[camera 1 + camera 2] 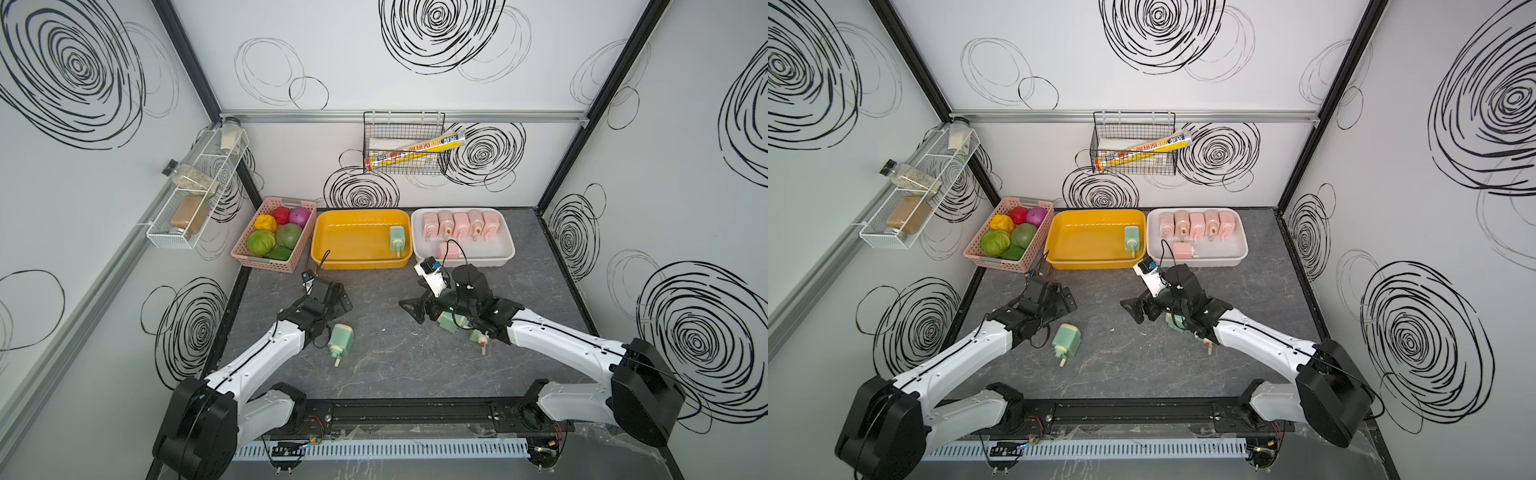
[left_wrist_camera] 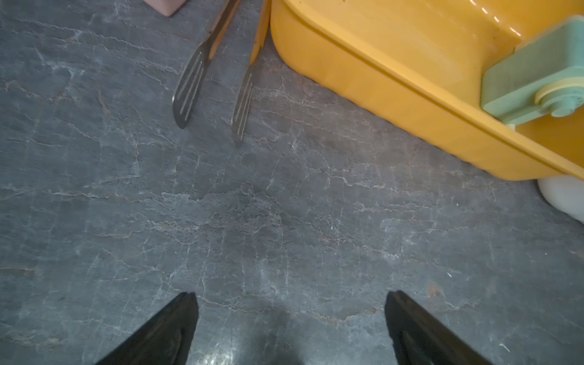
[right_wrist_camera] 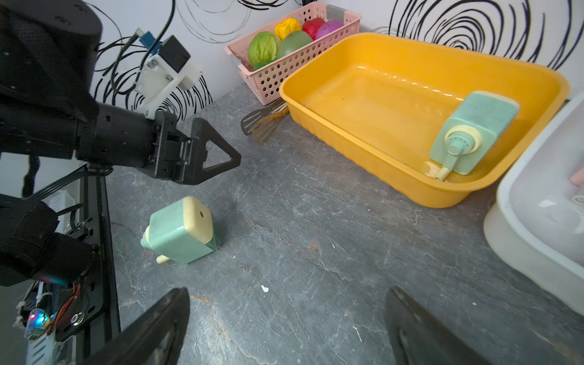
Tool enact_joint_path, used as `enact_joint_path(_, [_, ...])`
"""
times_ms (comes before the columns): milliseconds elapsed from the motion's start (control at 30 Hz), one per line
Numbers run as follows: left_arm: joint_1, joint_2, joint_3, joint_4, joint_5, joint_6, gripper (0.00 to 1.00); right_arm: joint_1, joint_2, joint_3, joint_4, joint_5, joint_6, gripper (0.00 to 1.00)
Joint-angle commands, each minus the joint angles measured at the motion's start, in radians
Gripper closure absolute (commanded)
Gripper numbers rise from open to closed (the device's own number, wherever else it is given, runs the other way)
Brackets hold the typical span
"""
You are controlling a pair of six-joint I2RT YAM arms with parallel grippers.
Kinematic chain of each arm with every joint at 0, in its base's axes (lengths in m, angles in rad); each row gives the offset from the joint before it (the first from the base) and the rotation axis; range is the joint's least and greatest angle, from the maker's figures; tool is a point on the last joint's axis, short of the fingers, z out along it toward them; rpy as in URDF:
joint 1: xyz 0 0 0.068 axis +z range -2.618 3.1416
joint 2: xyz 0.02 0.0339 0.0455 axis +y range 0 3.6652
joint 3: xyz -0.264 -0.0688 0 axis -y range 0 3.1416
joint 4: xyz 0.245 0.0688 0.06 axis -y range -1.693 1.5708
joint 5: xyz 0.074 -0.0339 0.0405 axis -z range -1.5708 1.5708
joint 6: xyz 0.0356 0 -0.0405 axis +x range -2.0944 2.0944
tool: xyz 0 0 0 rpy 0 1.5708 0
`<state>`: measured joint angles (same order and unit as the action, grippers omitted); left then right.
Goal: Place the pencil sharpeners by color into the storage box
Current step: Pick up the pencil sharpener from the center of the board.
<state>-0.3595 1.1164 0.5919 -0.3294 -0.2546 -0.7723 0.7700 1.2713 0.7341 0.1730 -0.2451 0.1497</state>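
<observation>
1. pink pencil sharpeners (image 1: 461, 224) sit in the white tray (image 1: 494, 249) at 1 o'clock on the grey table (image 1: 395, 365). five stand side by side along the tray's 12 o'clock wall, and a sixth pink sharpener (image 1: 449, 250) lies alone toward its 6 o'clock side.
2. a single green sharpener (image 1: 397, 240) lies in the yellow tray (image 1: 353, 241) at 12 o'clock, close against the tray's 3 o'clock wall, its crank pointing to 6 o'clock.
3. a loose green sharpener (image 1: 341, 340) lies on the table at 8 o'clock, just beside the left arm (image 1: 266, 345), crank toward 6 o'clock.
4. two green sharpeners (image 1: 449, 322) lie at 4 o'clock, partly hidden under the right arm (image 1: 552, 332); whether they touch it cannot be told.
5. the left gripper (image 2: 292, 294) hangs over bare table at 10 o'clock, just short of the yellow tray's near corner, jaws spread wide with nothing between them.
6. the right gripper (image 3: 288, 289) hangs over the middle of the table, aimed toward 9 o'clock, jaws likewise wide apart and empty.
7. a pink basket (image 1: 306, 237) of toy vegetables (image 1: 261, 242) stands at 11 o'clock beside the yellow tray. slotted metal blades (image 2: 186, 91) lie on the table between the two.
</observation>
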Motion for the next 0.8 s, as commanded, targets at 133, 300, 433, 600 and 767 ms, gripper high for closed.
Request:
enact_joint_path(133, [0.002, -0.039, -0.043, 0.020, 0.085, -0.035, 0.01, 0.003, 0.005, -0.003, 0.066, 0.030, 0.013, 0.00])
enact_joint_path(300, [-0.019, -0.061, -0.053, 0.000, 0.107, -0.068, 0.01, 0.003, 0.024, 0.010, 0.061, 0.061, 0.017, 0.00])
enact_joint_path(433, [-0.052, -0.089, -0.083, -0.006, 0.110, -0.127, 0.01, 0.003, 0.028, 0.011, 0.066, 0.092, 0.021, 0.00])
enact_joint_path(600, [-0.088, -0.122, -0.107, -0.023, 0.099, -0.214, 0.01, 0.003, 0.042, 0.018, 0.066, 0.104, 0.023, 0.00])
enact_joint_path(767, [-0.143, -0.145, -0.117, -0.061, 0.054, -0.300, 0.01, 0.003, 0.057, 0.028, 0.062, 0.097, 0.028, 0.00])
